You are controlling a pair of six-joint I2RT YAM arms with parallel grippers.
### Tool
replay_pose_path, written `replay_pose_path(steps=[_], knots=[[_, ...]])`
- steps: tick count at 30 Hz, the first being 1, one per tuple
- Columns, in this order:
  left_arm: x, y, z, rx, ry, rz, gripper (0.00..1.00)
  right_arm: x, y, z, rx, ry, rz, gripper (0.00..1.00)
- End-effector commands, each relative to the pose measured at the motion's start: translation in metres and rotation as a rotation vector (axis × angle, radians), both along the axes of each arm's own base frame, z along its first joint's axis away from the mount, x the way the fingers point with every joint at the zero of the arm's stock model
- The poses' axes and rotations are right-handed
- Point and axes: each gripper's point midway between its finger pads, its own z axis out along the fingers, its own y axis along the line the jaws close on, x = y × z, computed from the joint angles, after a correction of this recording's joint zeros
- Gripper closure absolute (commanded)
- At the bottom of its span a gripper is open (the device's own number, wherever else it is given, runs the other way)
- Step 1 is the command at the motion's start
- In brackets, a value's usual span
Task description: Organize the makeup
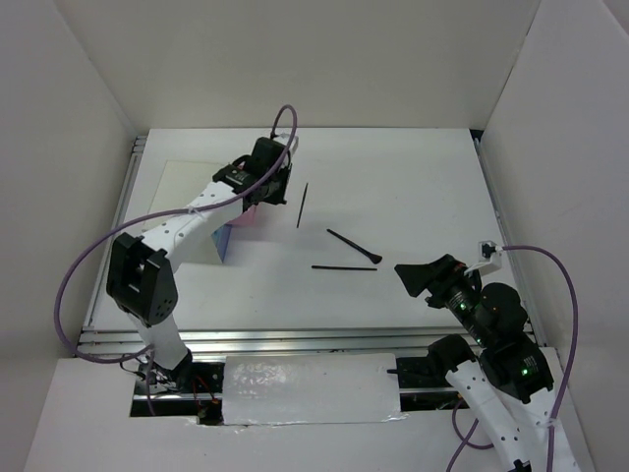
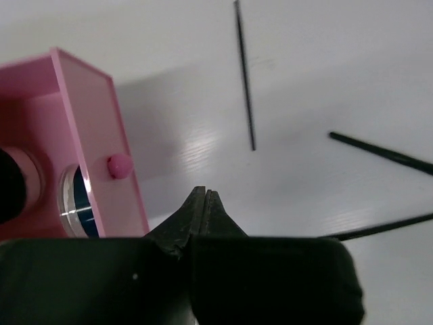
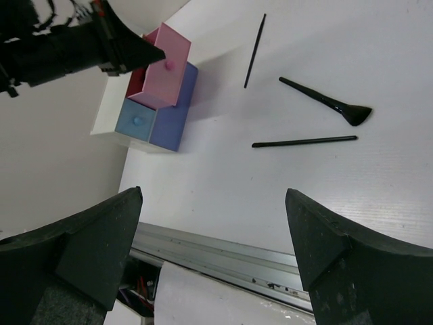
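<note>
Three thin black makeup pieces lie loose mid-table: a slim pencil (image 1: 302, 206) (image 2: 245, 81) (image 3: 254, 51), a flat-tipped brush (image 1: 354, 248) (image 3: 325, 101) and a second slim stick (image 1: 344, 267) (image 3: 304, 141). The pink drawer (image 1: 246, 218) (image 2: 95, 135) stands pulled out. Inside it a blue-topped compact (image 2: 78, 206) leans on edge beside a dark round item (image 2: 10, 186). My left gripper (image 1: 267, 187) (image 2: 204, 193) is shut and empty, just right of the drawer's pink knob (image 2: 120, 165). Holding nothing, my right gripper (image 1: 418, 278) (image 3: 213, 191) hangs open over the near right of the table.
The white box (image 3: 111, 101) sits at the table's left, with a closed blue drawer (image 1: 224, 241) (image 3: 139, 120) under the pink one. White walls enclose the table on three sides. A metal rail (image 3: 223, 254) runs along the near edge.
</note>
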Motion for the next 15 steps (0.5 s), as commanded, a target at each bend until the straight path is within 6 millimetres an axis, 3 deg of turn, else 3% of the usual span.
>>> replay_pose_path(steps=[1,6,15], knots=[[0.008,0.036,-0.038,0.137,0.038,0.136,1.00,-0.001,-0.002,0.019,0.019,-0.071,-0.005,0.05],[0.014,0.060,-0.052,0.265,0.052,0.235,1.00,-0.004,-0.007,0.022,0.003,-0.079,-0.019,0.04],[0.023,0.093,-0.047,0.344,0.036,0.357,1.00,0.000,-0.005,0.016,0.003,-0.069,-0.018,0.04]])
